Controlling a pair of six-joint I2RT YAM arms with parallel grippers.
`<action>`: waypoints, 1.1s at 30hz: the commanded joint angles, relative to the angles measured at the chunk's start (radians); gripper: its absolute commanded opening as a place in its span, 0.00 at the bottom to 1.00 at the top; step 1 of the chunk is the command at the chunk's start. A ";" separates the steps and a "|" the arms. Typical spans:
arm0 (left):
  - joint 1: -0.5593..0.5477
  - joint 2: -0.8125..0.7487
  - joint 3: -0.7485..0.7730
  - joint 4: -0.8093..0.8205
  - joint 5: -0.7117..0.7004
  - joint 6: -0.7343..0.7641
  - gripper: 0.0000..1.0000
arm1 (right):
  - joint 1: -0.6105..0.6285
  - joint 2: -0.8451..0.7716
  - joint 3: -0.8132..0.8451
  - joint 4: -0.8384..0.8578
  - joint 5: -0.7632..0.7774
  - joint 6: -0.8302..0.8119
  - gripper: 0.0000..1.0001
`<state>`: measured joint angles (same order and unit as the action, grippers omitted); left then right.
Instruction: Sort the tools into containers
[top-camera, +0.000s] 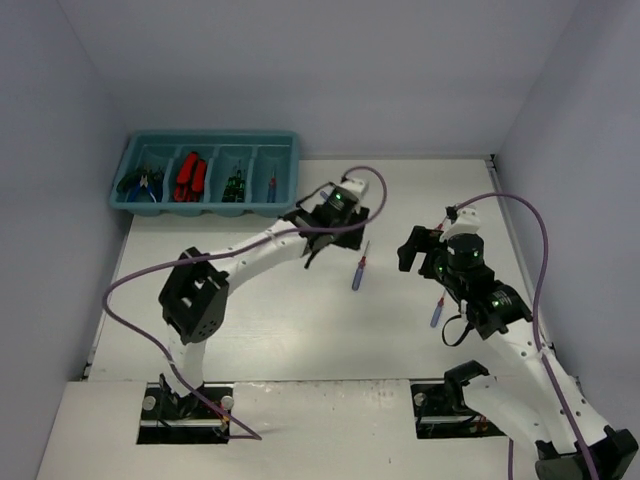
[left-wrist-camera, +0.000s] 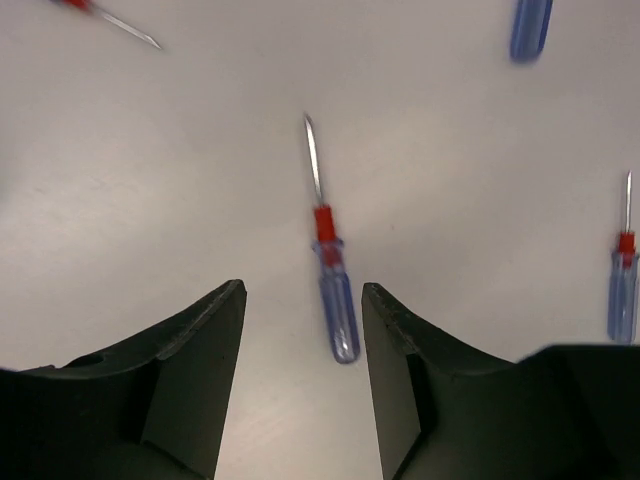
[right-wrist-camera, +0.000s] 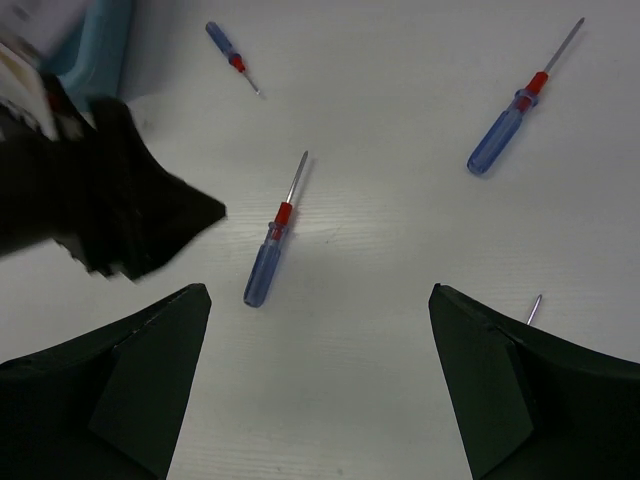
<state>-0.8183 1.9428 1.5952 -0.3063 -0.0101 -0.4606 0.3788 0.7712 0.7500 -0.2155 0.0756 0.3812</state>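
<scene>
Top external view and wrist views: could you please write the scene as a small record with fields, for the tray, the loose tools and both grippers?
tray: teal tray, far left of the table, four compartments
tray contents, left to right: pliers; red knives; green screwdrivers; single screwdriver
loose tools: blue-handled screwdrivers lying flat on the table
left gripper: open, empty, above one loose screwdriver
right gripper: open, empty, above the table

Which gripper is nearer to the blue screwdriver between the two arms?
Left. The left gripper hangs close beside the screwdriver; the right gripper stands farther, to its right.
</scene>
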 joint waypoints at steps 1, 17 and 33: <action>-0.027 0.057 0.002 0.040 -0.057 -0.133 0.47 | -0.008 -0.067 -0.020 0.012 0.083 0.041 0.89; -0.072 0.124 0.033 -0.024 -0.158 -0.124 0.02 | -0.008 -0.149 -0.038 0.001 0.094 0.059 0.90; 0.341 0.077 0.399 -0.117 -0.135 0.316 0.07 | -0.009 0.016 -0.010 0.001 0.087 0.121 0.89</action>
<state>-0.5728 2.0289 1.8818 -0.4221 -0.1393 -0.2803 0.3782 0.7315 0.7086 -0.2548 0.1459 0.4682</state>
